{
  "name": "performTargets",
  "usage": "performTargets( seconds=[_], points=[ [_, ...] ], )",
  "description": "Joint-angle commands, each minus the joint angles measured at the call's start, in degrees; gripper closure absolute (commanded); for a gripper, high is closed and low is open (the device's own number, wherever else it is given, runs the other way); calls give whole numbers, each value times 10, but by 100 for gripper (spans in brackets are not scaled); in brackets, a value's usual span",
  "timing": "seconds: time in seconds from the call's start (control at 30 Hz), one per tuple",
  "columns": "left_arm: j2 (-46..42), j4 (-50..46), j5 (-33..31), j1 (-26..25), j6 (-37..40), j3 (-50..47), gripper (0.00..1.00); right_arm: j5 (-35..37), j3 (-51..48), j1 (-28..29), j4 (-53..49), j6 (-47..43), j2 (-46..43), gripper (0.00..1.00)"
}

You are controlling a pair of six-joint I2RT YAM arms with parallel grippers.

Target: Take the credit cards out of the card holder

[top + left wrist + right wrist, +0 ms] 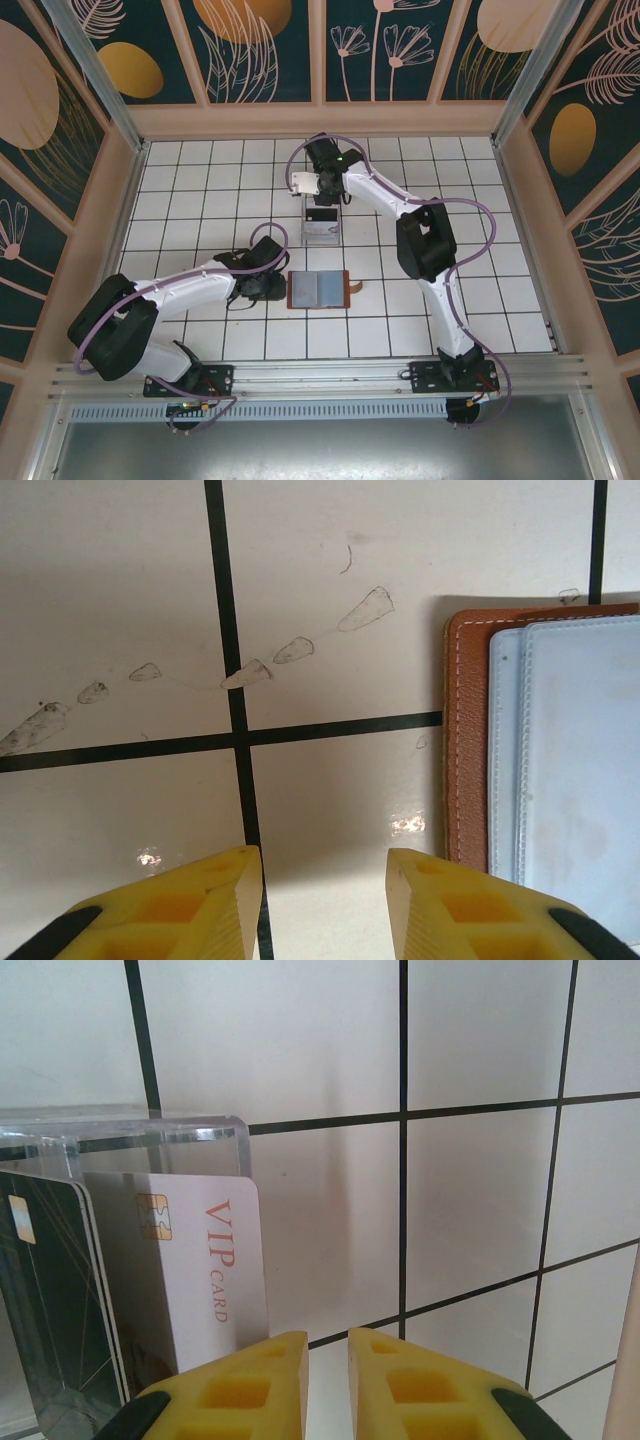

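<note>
1. One card holder (pixel 318 290): brown leather, lying open at table centre, grey-blue inside up, snap tab (pixel 356 287) at its 3 o'clock.
2. Three credit cards counted: black card, silver-grey card and white VIP card (pixel 190 1260), upright one behind another in the stand.
3. One clear acrylic stand (pixel 150 1130): at 12 o'clock of the card holder, apart from it.
4. One left gripper (pixel 325 880): at the holder's 9 o'clock, just beside it; fingers spread, empty.
5. One right gripper (pixel 327 1360): at the stand; fingers a narrow slit apart, nothing between.
</note>
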Motion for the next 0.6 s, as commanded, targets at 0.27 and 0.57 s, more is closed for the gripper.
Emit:
performTargets(
  seconds=[0.27, 0.57],
  points=[
    [-11, -7, -7, 1, 2, 11, 61, -1, -6, -1, 41, 67, -56, 81],
    [-6, 15, 5, 2, 15, 19, 61, -10, -42, 6, 86, 341, -107, 81]
  ],
)
